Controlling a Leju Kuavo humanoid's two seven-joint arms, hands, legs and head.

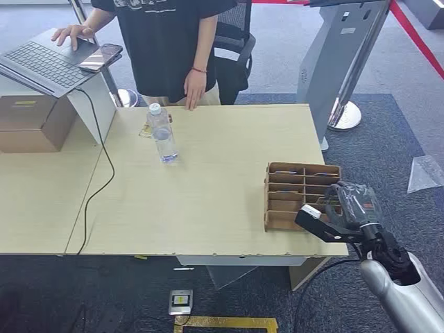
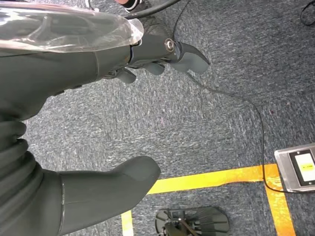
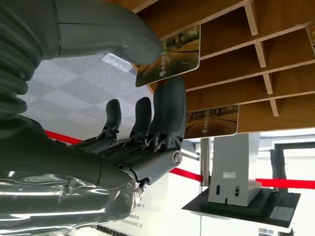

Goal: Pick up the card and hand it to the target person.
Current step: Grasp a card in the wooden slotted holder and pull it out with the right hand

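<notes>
Card pinched at the rack, handover not begun.
My right hand [image 1: 343, 208] holds a card [image 3: 169, 56] at the slotted rack [image 1: 301, 194], lower right; left hand [image 2: 122, 98] spread wide, holding nothing; the person [image 1: 167, 41] waits, upper centre.

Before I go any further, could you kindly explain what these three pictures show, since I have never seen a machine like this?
This is a humanoid robot with two silver arms. The wide picture looks down from its head at a wooden table. On it stand a water bottle and a cardboard rack of slots holding cards. A person stands behind the table. The other two pictures come from cameras at the wrists. The right hand is at the rack, with its thumb and a finger on either side of a card that sticks out of a slot. The left hand hangs over the carpet, holding nothing.
</notes>
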